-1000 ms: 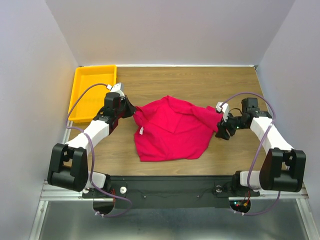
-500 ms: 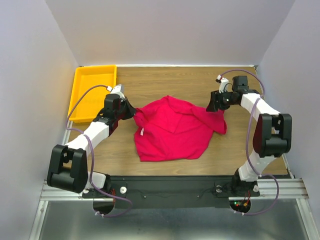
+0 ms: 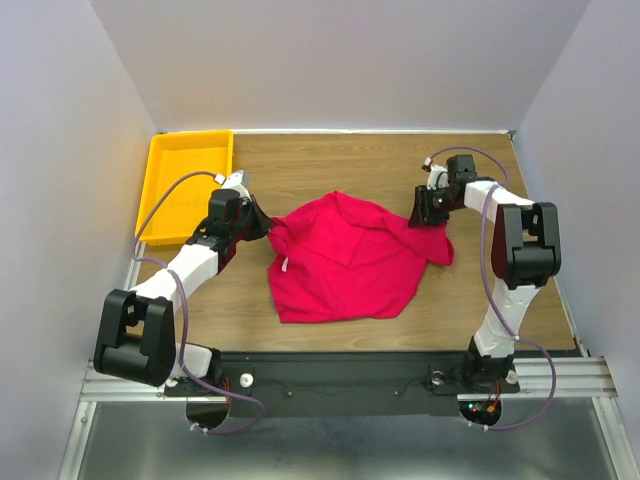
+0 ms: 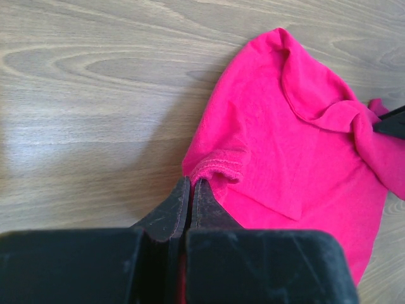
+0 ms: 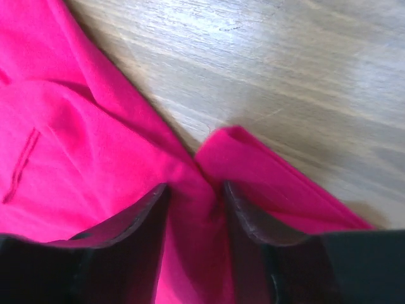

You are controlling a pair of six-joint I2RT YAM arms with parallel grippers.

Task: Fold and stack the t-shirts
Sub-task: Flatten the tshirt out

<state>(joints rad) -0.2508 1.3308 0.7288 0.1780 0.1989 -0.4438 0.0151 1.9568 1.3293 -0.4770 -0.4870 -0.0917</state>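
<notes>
- Nearest the arm bases, a crimson t-shirt [image 3: 340, 265] lies loosely spread and rumpled on the wooden surface [image 3: 350, 160], about midway between the two arms. Its near edge is fairly straight and its far side is bunched.
- A small white label [image 3: 283, 262] shows on the cloth near the shirt's left edge.
- The left pincer [image 3: 262, 224] is raised above the surface at the shirt's far-left corner. In the left wrist view its fingers [image 4: 174, 212] are pressed together, pinching the cloth just beside a rolled sleeve hem [image 4: 221, 166]. A sliver of red shows in the slit between them.
- From that grip the shirt runs away across the surface, with a raised fold towards its far end.
- The right pincer [image 3: 418, 214] is at the shirt's far-right corner, down on the cloth. In the right wrist view its fingers [image 5: 136, 218] stand part-way apart and red cloth fills the gap. There a flap meets the body of the shirt in a crease. I cannot tell whether they are squeezing the cloth or only straddling it.
- Farthest off, a yellow tray [image 3: 190, 165] rests at the far-left corner of the surface, well apart from the shirt.
</notes>
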